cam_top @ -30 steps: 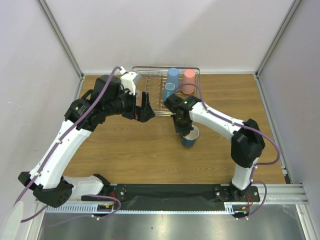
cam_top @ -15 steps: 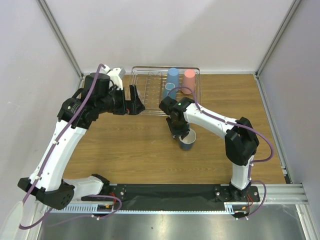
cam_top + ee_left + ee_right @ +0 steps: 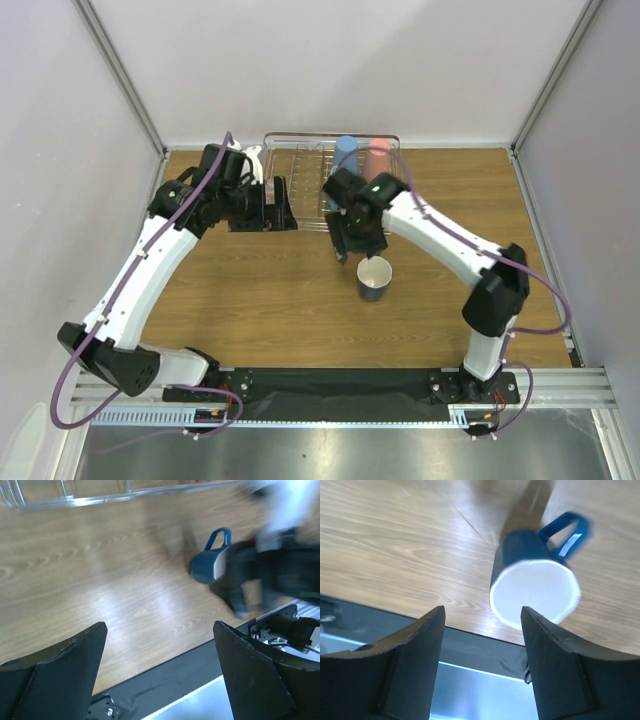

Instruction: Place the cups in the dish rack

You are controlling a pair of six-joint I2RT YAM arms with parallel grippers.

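The dark blue mug [image 3: 375, 278] stands upright on the wooden table [image 3: 250, 290], its white inside facing up, a little in front of the dish rack [image 3: 300, 141] and outside it. The right gripper [image 3: 345, 250] hangs just beside the mug, on the side nearer the rack, and its fingers [image 3: 415, 670] are spread apart with nothing between them. In the right wrist view, the mug sits beyond the fingertips and off towards the right-hand finger. Its rim is clear of both pads, and its handle sticks out on the side away from the gripper. Bare wood, part of the mug's rim and the table's front edge show in the gap between the fingers. The left gripper [image 3: 273, 205] hovers by the rack's near left corner, well apart from the mug, with its fingers spread wide and holding nothing. In its own camera the mug shows small in the distance, with its handle turned towards the rack's wire edge. Inside the rack, towards the back right, a light blue tumbler [image 3: 346, 152] and a pink tumbler [image 3: 378, 158] stand next to each other, partly hidden behind the right arm.
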